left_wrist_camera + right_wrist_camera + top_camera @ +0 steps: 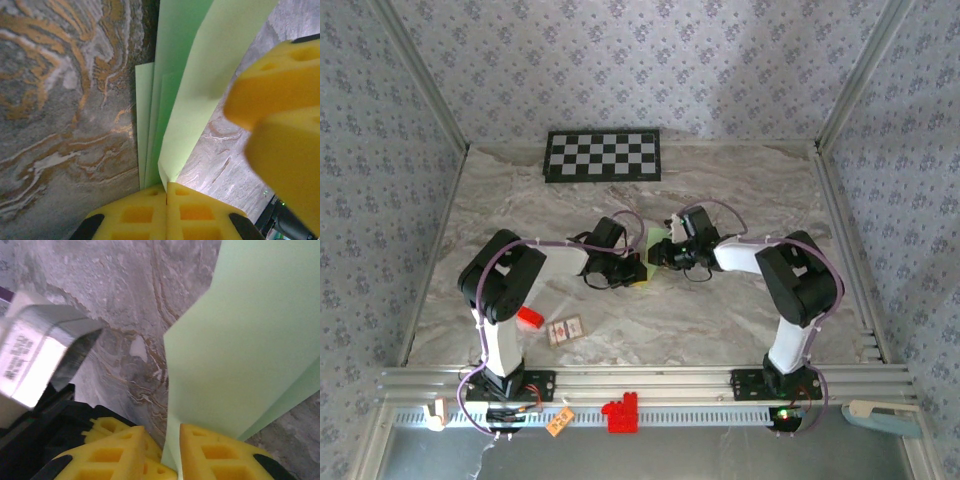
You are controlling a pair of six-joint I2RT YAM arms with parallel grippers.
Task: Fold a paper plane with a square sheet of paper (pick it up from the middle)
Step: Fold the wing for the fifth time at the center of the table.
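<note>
Skips the small red block (pixel 529 318) near the left base. Over the middle of the counter (pixel 720 330), pinches the partly folded square sheet of paper (pixel 200 75) with the left gripper (pixel 167 189), jaws shut on its edge. Straddles the same sheet with the right gripper (pixel 162 432), jaws narrow; cannot tell whether clamped. Seems mid-fold: next calls for one steady hold and a crease pressed flat. Beyond, leaves alone the checkerboard panel (pixel 602 155).

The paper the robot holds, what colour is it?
The paper is pale green, clearest in the right wrist view.
</note>
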